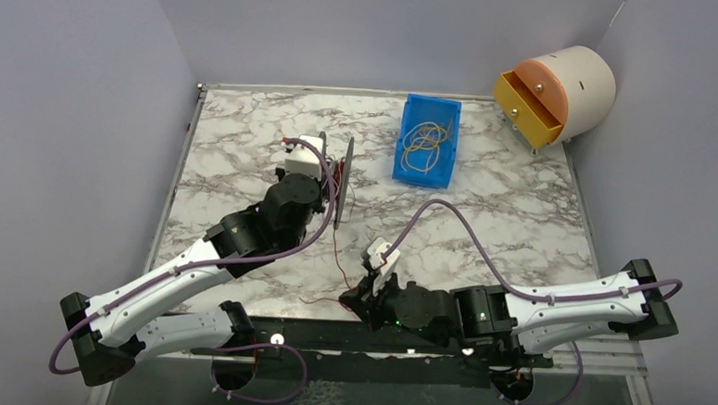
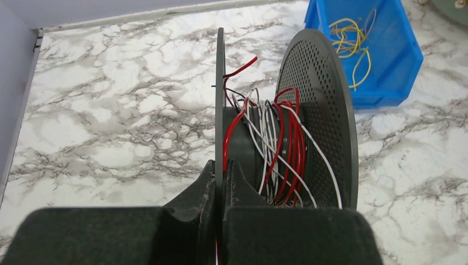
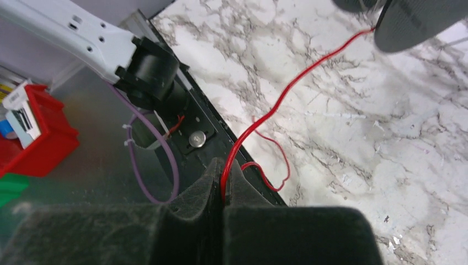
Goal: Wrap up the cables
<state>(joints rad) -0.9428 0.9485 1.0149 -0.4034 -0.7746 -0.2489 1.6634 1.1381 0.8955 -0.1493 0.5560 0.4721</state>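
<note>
- Cables [image 2: 291, 148]: red and white strands are wound around the hub of a dark grey spool [image 2: 326, 94], between its two flanges.
- Spool attitude: both flanges stand on edge above the marbled counter [image 2: 121, 110]. The hub axis is level and runs left to right across the counter.
- Free strand: one red strand [image 3: 274, 106] leaves the spool and runs toward the near counter edge, drifting slightly right. Its long axis lies roughly far to near.
- Slack: on the near side of the spool, close to the counter edge, the red strand's loose end sticks out past the right jaws, in the air above the counter.
- Left jaws: closed onto the thin rim of the left flange of the spool, holding it.
- Right jaws: pinched shut on the red strand, on the near side of the spool and well apart from it.
- Blue bin [image 2: 394, 66]: beyond the spool and to its right, holding a tangle of yellow wires [image 2: 346, 34].
</note>
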